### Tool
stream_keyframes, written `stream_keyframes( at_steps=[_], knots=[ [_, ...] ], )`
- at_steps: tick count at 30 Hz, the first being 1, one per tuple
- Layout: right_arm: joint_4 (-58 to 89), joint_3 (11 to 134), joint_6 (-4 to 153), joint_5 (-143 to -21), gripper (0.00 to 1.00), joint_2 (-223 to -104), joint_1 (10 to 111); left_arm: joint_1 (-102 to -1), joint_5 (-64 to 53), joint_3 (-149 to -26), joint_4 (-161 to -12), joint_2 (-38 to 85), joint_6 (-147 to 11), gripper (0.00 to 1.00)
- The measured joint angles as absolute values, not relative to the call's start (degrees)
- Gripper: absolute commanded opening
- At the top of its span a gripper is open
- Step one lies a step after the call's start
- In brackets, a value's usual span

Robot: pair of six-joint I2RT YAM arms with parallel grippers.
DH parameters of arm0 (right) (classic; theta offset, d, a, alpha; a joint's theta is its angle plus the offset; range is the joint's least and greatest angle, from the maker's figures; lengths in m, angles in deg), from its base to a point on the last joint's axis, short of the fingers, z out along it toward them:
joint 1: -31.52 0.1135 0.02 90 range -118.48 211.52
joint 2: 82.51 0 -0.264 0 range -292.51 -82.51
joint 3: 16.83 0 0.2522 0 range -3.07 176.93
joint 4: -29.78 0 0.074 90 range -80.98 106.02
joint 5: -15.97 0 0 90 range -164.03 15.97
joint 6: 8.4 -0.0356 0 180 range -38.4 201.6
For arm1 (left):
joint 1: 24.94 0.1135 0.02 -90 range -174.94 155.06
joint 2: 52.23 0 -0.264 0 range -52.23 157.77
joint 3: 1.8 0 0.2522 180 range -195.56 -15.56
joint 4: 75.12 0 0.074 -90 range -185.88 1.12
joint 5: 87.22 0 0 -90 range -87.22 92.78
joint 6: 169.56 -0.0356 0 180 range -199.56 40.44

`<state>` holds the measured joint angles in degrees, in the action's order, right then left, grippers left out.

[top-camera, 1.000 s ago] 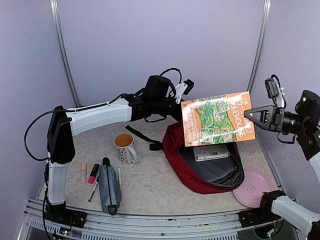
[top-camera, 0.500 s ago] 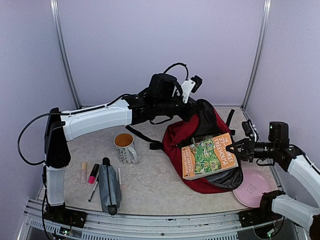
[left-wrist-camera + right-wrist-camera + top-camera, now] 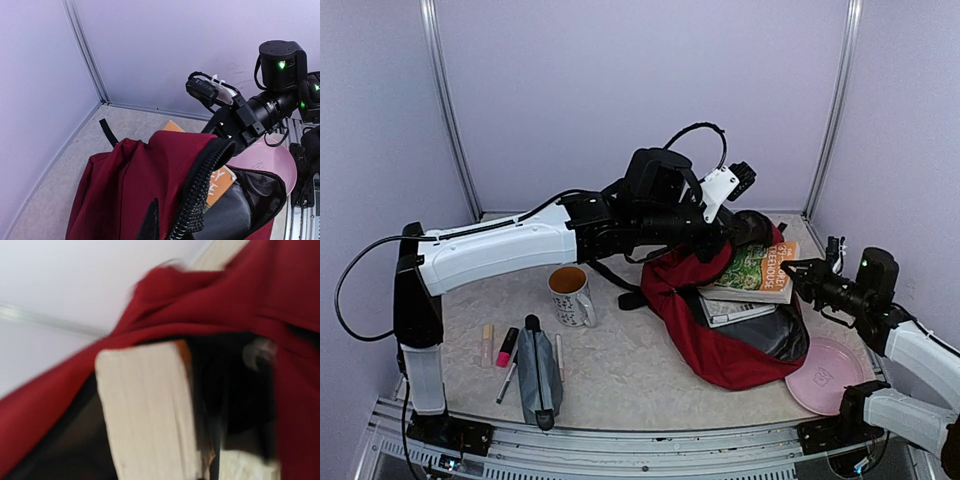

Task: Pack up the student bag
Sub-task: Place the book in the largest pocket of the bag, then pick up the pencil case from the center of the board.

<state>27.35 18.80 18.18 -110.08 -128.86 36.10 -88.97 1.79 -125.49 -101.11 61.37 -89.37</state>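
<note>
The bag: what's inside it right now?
An orange and green book lies partway in the open mouth of the bag, resting on a pale notebook. Dark lining shows beside them. Anything deeper, under the books or the lifted flap, is hidden.

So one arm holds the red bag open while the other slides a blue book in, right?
Not quite: the book is orange and green, not blue, as the top view shows. The rest holds: the left hand holds the bag open while the right hand slides the book in.
</note>
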Motion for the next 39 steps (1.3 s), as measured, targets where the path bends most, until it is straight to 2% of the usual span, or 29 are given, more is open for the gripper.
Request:
stream_keyframes(
  at_steps=[5, 10, 16, 17, 21, 22, 23, 24, 25, 34, 39],
  knots=[
    [35.83, 12.59, 10.20, -94.52, 0.00, -128.51, 40.54, -90.04, -1.36, -127.17, -101.87, 62.07, -89.24, 0.00],
    [42.21, 9.29, 7.54, -77.01, 0.00, -129.58, 51.84, -91.62, -4.55, -131.72, -102.16, 64.52, -89.06, 0.00],
    [57.62, 8.44, 5.22, -68.66, 0.00, -144.97, 59.49, -92.08, -6.12, -132.29, -102.22, 65.45, -89.30, 0.00],
    [59.72, 8.44, 4.91, -67.85, 0.03, -147.55, 60.30, -91.94, -6.12, -132.29, -102.22, 65.48, -89.32, 0.00],
    [64.26, 9.99, 4.45, -66.69, 0.54, -154.91, 62.00, -91.31, -6.08, -132.29, -102.20, 65.48, -89.56, 0.00],
    [63.96, 11.28, 4.52, -67.00, 0.61, -156.27, 62.07, -91.05, -6.06, -132.29, -102.18, 65.48, -89.72, 0.00],
    [63.08, 12.51, 4.65, -67.61, 0.74, -156.90, 62.11, -90.65, -6.03, -132.16, -102.00, 65.48, -89.80, 0.00],
    [61.62, 13.60, 5.26, -68.29, 0.94, -156.90, 62.26, -90.28, -6.01, -131.85, -101.59, 65.39, -89.89, 0.00],
    [58.71, 14.91, 6.51, -68.73, 0.99, -155.90, 62.68, -89.76, -6.01, -131.13, -100.89, 65.17, -89.89, 0.00],
    [17.32, 28.66, 25.06, -68.81, 1.00, -129.30, 65.63, -82.37, -5.95, -125.60, -98.33, 62.88, -88.84, 0.00],
    [-1.52, 39.26, 33.24, -71.26, 1.00, -121.43, 65.63, -80.91, -5.88, -125.08, -98.38, 62.88, -88.82, 0.00]
  ],
)
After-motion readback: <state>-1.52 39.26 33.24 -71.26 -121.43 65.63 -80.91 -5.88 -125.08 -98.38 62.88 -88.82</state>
